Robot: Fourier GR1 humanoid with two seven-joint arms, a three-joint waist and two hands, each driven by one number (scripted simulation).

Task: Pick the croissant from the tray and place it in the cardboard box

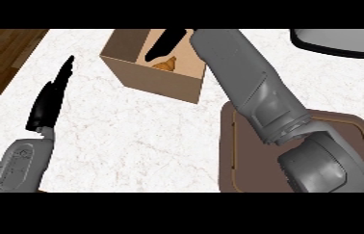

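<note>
The right hand (165, 41) was seen reaching over the right wall of the cardboard box (158, 81), its grey forearm stretched diagonally from the near right of the scene across the tray (229, 146) and up to the box. The hand was lowered into the open top, presumably so that the croissant (166, 64) could be set down inside rather than let fall from above. The croissant was visible within the box, just below the dark fingers (156, 52), close to the box's near inner wall. Whether the fingers were curled round it or already spread apart could not be told, since hand and pastry overlapped in shadow; contact between them could not be confirmed either.

The tray, a brown square with a raised rim, lay on the counter (128, 132) at the near right, largely hidden beneath the forearm; no pastry could be made out on the part that showed. The box had been set to the left of the tray and farther away, near enough that one arm could span both.

The left hand (50, 100) was held at the left of the scene with its fingers straight and pointing away, resting and holding nothing. It was judged that the placing step was nearly done, with only release and withdrawal remaining. A dark, rounded object (331, 43) showed at the far right corner.
</note>
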